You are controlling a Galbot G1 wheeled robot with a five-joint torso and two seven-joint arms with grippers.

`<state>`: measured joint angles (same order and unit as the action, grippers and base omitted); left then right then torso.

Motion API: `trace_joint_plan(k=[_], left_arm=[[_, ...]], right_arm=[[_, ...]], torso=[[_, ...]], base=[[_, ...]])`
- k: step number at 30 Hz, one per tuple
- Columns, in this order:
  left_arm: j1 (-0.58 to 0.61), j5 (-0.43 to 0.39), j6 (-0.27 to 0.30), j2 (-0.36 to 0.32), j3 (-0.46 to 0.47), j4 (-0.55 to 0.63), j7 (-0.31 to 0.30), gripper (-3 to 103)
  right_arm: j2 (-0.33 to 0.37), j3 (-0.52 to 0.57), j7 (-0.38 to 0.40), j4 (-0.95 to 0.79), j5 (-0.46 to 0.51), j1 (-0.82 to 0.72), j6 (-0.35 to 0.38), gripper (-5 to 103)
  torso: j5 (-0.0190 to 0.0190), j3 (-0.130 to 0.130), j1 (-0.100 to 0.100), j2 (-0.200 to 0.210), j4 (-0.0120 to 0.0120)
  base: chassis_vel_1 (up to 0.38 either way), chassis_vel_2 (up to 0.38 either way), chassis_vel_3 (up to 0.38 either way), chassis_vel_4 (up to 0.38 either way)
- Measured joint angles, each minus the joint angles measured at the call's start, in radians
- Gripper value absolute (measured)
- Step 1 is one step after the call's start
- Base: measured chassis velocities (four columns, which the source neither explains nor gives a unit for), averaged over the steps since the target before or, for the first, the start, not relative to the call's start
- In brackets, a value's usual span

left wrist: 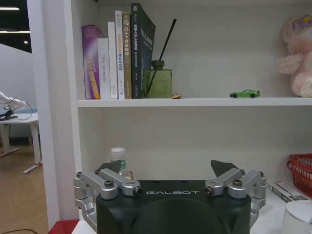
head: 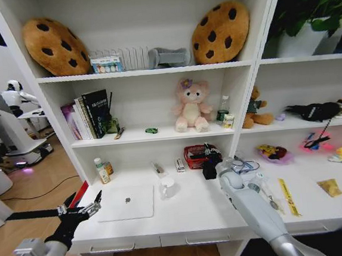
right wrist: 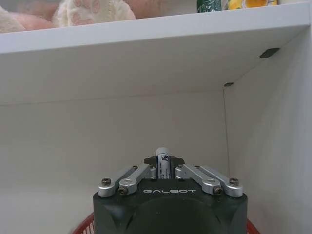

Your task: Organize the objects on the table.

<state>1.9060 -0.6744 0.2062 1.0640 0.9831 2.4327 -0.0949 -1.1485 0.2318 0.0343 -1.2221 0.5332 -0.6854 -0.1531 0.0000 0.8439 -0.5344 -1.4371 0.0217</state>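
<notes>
A thin silver laptop (head: 128,202) lies closed on the white table (head: 196,212), with a white cup (head: 167,187) to its right. My left gripper (head: 82,210) hovers open just off the laptop's left edge; in the left wrist view the left gripper (left wrist: 165,168) faces the shelves with nothing between its fingers. My right gripper (head: 210,166) is over the red basket (head: 200,155) at the back of the table. The right gripper (right wrist: 163,161) is shut on a white-tipped pen (right wrist: 163,165). A small green item (head: 151,130) rests on the middle shelf.
A small bottle (head: 102,170) stands at the table's back left. Books (head: 89,116) and a pink plush (head: 191,106) fill the middle shelf. A yellow ruler (head: 289,197) and small clutter lie on the table's right part. The shelf board (right wrist: 146,29) hangs close above the right gripper.
</notes>
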Motion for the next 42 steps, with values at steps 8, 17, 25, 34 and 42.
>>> trace_joint_plan(k=[8,17,25,34,42], left_arm=[[0.0,0.0,0.0,0.0,0.0,0.0,0.0,100],[0.0,0.0,0.0,0.0,0.0,0.0,0.0,100],[0.0,0.0,0.0,0.0,0.0,0.0,0.0,100],[0.0,0.0,0.0,0.0,0.0,0.0,0.0,100],[0.0,0.0,0.0,0.0,0.0,0.0,0.0,100]], right_arm=[[-0.011,0.008,-0.008,0.04,-0.01,0.001,-0.017,13],[-0.045,0.004,-0.014,0.099,-0.023,0.019,-0.034,13],[-0.049,-0.005,-0.016,0.114,-0.027,0.037,-0.034,24],[-0.039,-0.001,-0.016,0.085,-0.031,0.011,-0.031,51],[0.079,0.024,-0.003,-0.205,0.016,-0.162,0.047,78]], torso=[[0.0001,0.0,0.0,0.0,0.0],[0.0001,0.0,0.0,0.0,0.0],[0.0,0.0,0.0,0.0,0.0],[0.0,0.0,0.0,0.0,-0.0002],[0.0001,0.0,0.0,0.0,0.0004]], base=[[0.0,0.0,0.0,0.0],[0.0,0.0,0.0,0.0],[0.0,0.0,0.0,0.0],[0.0,0.0,0.0,0.0],[0.0,0.0,0.0,0.0]])
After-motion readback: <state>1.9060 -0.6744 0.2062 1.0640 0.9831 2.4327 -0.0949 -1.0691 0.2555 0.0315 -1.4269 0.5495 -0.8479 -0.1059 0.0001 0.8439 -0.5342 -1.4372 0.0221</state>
